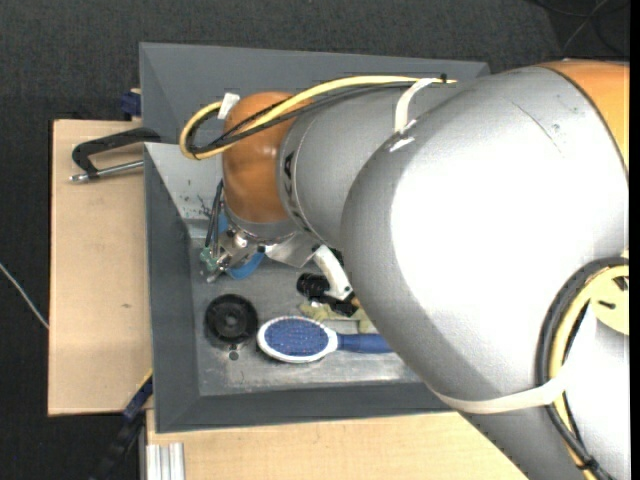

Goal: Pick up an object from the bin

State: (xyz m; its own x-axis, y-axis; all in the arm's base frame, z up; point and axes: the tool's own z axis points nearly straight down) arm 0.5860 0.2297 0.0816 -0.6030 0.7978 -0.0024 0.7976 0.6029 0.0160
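Tool (214, 256) sits low at abt 9 o'clock of the bin (172, 298) floor, close to the left wall. Can't tell if it's open or closed: its tip is a small tangle of metal and blue-green bits, tucked partly under the orange wrist cover (255, 173). Nothing is seen gripped. Whether the tip touches the floor is unclear too.

Nearest thing is a small blue piece (248, 262), just at the tool's 3 o'clock, touching it or nearly so. Its shape is hard to make out, and it can't be told apart as loose item vs robot part.

At the tool's 6 o'clock, apart from it, a black round disc (230, 318) w/ a centre hole lies flat on the floor. Just beside the disc at its 4 o'clock lies an oval brush (297, 339) w/ a white rim and blue bristle pad. Its blue handle (365, 344) runs toward 3 o'clock and goes under the arm.

At the brush's 12 o'clock lies a black-and-white item (325, 283), w/ a tilted white tube-like part and a black lump at its 8 o'clock. Its right side is cut off by the arm.

The big grey arm (470, 228) covers the bin's right half, approx 12 to 5 o'clock; whatever lies there is hidden.
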